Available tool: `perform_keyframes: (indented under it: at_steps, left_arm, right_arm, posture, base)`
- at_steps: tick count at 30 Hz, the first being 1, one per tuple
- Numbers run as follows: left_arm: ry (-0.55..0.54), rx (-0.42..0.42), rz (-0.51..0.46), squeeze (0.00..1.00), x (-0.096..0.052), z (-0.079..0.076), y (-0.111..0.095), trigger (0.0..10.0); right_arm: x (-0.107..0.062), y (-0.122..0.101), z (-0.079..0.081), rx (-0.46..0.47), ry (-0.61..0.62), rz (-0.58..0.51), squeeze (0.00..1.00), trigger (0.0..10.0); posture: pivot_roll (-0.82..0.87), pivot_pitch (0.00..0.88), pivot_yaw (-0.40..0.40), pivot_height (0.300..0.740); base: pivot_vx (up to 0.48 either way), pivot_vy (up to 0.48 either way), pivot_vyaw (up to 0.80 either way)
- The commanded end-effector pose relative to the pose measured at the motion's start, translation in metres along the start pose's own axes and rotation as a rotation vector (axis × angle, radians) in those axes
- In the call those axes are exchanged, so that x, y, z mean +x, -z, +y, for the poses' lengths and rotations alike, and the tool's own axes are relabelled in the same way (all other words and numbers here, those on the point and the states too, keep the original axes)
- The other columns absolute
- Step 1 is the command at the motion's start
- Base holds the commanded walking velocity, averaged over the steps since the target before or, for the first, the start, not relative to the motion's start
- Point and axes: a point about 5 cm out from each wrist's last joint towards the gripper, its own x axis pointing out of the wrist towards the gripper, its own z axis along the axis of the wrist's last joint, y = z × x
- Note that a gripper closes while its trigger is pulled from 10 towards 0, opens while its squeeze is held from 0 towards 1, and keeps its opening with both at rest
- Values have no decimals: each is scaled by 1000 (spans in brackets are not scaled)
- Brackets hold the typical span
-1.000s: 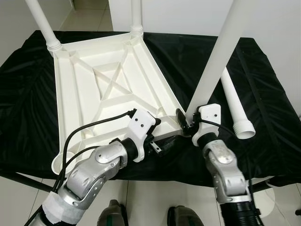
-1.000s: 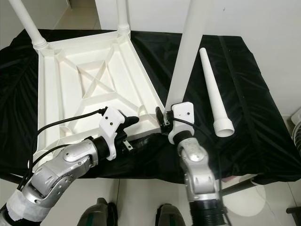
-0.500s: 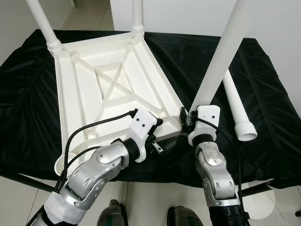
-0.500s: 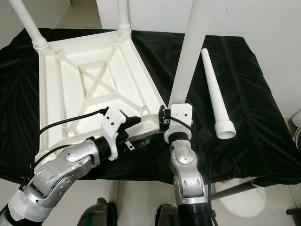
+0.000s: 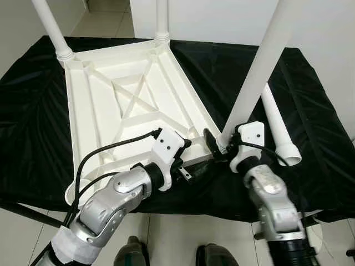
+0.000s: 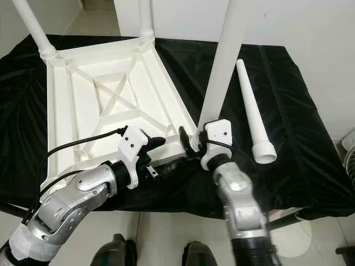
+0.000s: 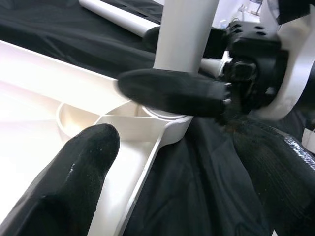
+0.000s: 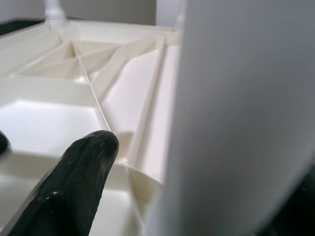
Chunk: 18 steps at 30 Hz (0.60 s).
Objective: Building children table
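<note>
The white table top point(image 5: 133, 105) lies upside down on a black cloth, with two legs standing at its far corners. A third white leg point(image 5: 255, 83) stands tilted with its foot in the near right corner socket point(image 7: 162, 118). My right gripper point(image 5: 217, 145) sits around that foot, open; one finger point(image 8: 74, 177) stands off the leg with a gap. My left gripper point(image 5: 189, 160) is open astride the table top's near edge beside that corner, one finger point(image 7: 74, 177) on the inside, the other outside over the cloth. A fourth leg point(image 6: 252, 105) lies loose to the right.
The black cloth point(image 5: 33, 111) covers the whole work table and hangs over its near edge. Pale floor tiles point(image 5: 105, 16) and a white wall lie beyond. The loose leg's wide end point(image 5: 289, 154) points toward me near the right arm.
My right gripper's finger has spread away from the leg's foot, and the wrist has shifted right. The held leg leans a little more to the right. The left gripper has stayed put.
</note>
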Motion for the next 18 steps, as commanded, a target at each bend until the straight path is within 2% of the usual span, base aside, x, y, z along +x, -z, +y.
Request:
perform_keyframes:
  at_steps: [1,2,3,4,10,11,12,13,18]
  left_arm:
    - [76,1,12,0,-1,-5,3,10000]
    - [76,3,14,0,-2,-5,4,10000]
    - [76,3,14,0,-2,-5,4,10000]
    - [74,8,18,0,-3,-6,4,10000]
    - [79,20,20,0,-4,-6,6,10000]
    - [79,22,20,0,-5,-5,5,10000]
    - [79,25,19,0,-5,-5,5,10000]
    - [79,26,19,0,-5,-5,5,10000]
    - [69,25,16,0,-5,-3,4,10000]
  right_arm:
    - [2,2,5,9,-69,-5,835,10000]
    - [1,4,4,8,-123,-1,0,10000]
    - [1,4,4,8,-123,-1,0,10000]
    - [2,6,1,2,-195,2,0,10000]
    - [7,13,-5,-34,-279,29,0,10000]
    - [7,16,-7,-29,-303,38,0,4745]
    - [7,19,-8,-25,-330,47,0,2784]
    - [7,21,-10,-23,-347,52,0,118]
    - [5,26,-14,4,-354,59,0,0]
  posture:
    - [-27,33,13,740]
    - [-24,27,12,740]
    - [-24,27,12,740]
    - [-22,23,14,740]
    - [-16,15,15,740]
    - [-12,15,15,740]
    - [-12,15,15,740]
    - [-10,18,14,740]
    - [-7,24,14,740]
  base:
    - [0,0,0]
    - [0,0,0]
    - [0,0,0]
    - [0,0,0]
    - [0,0,0]
    - [0,0,0]
    - [0,0,0]
    - [0,0,0]
    - [0,0,0]
